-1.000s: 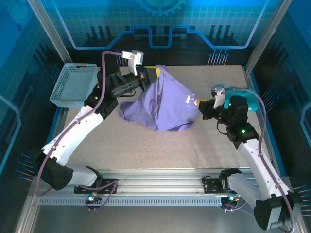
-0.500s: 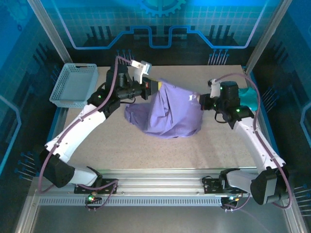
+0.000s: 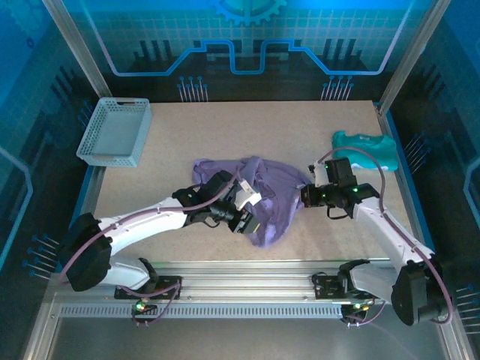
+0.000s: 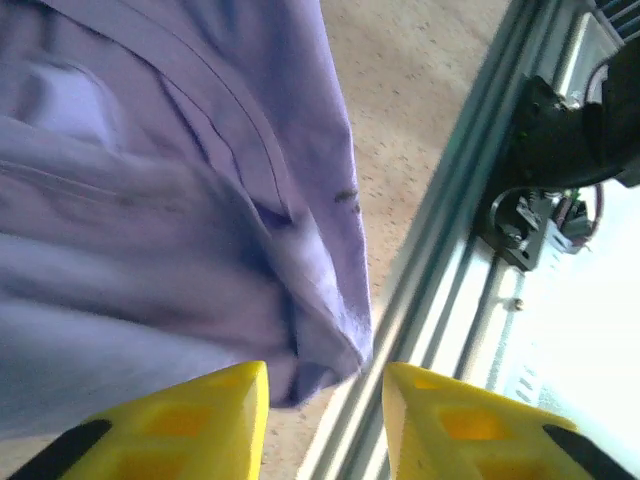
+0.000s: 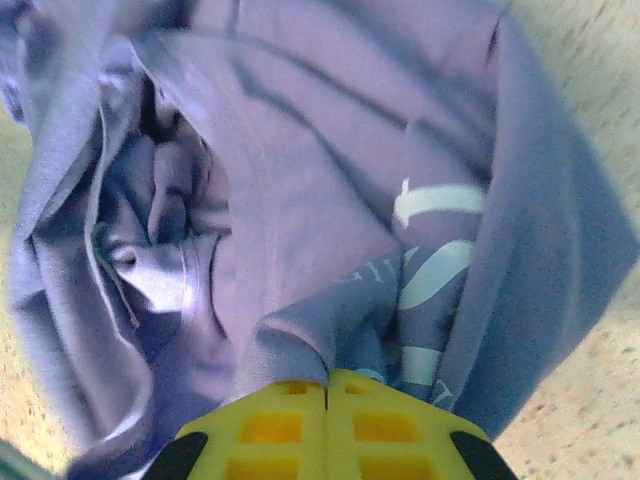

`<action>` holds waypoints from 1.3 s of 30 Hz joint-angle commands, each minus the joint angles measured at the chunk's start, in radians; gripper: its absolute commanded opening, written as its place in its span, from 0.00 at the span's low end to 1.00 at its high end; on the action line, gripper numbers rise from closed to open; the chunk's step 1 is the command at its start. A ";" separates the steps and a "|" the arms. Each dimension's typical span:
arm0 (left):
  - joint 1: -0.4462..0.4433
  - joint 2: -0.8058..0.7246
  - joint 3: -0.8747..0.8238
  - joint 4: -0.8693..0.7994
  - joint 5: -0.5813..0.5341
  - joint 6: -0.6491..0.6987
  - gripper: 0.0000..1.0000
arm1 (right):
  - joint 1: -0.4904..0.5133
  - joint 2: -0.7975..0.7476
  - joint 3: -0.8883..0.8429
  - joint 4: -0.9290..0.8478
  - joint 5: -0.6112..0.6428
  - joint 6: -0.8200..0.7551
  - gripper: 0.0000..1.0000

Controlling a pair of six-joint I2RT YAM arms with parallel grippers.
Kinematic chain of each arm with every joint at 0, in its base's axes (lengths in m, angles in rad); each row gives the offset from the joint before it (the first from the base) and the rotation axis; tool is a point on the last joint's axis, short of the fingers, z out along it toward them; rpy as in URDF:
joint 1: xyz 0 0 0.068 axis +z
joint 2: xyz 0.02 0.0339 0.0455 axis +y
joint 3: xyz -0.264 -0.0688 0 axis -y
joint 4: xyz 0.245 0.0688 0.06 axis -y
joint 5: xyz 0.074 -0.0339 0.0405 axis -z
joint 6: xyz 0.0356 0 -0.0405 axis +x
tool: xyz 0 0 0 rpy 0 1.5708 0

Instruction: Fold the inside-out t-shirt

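One purple t-shirt [image 3: 279, 189] lies bunched in a loose heap on the near middle of the surface [image 3: 240, 131], between the two arms. It is not yet flat, and pale lettering shows on one fold.

Two hands, which we count as follows:
- left hand [image 4: 322, 385]: fingers apart, nothing clamped, the shirt's near hem hanging just beyond the gap;
- right hand [image 5: 326, 385]: fingers together, pinching a fold of the shirt beside the lettering.

One grey basket [image 3: 114, 133] sits at the far left, well apart from the shirt. One teal garment [image 3: 365, 148] sits at the far right edge.

Step in hand, as we judge it: spreading the shirt out, before any fold. We think the next move calls for the left hand to take a hem or shoulder opposite the right hand's pinch. The two can then draw the cloth taut and lay it flat.
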 commanded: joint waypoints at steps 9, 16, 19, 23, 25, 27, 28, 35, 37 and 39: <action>0.137 0.133 0.198 -0.065 -0.329 -0.135 0.55 | 0.093 -0.010 -0.016 -0.013 0.111 0.069 0.00; 0.018 0.275 0.352 -0.164 -0.437 -0.109 0.48 | 0.094 0.029 0.018 -0.013 0.114 0.050 0.00; 0.002 0.302 0.355 -0.178 -0.415 -0.157 0.43 | 0.092 0.028 0.013 -0.009 0.124 0.047 0.00; -0.001 0.351 0.381 -0.216 -0.420 -0.214 0.46 | 0.091 0.032 0.017 0.000 0.126 0.042 0.00; -0.003 0.376 0.396 -0.214 -0.410 -0.234 0.49 | 0.091 0.045 0.022 0.005 0.119 0.039 0.00; -0.001 0.402 0.413 -0.208 -0.402 -0.242 0.50 | 0.091 0.057 0.030 0.008 0.110 0.037 0.00; -0.001 0.416 0.424 -0.206 -0.408 -0.248 0.50 | 0.091 0.062 0.031 0.012 0.106 0.037 0.00; 0.020 0.483 0.463 -0.226 -0.443 -0.276 0.46 | 0.090 0.056 0.028 0.014 0.108 0.034 0.00; 0.031 0.483 0.456 -0.217 -0.435 -0.282 0.41 | 0.089 0.050 0.021 0.016 0.112 0.032 0.00; 0.034 0.487 0.457 -0.216 -0.436 -0.277 0.37 | 0.088 0.049 0.017 0.020 0.112 0.032 0.00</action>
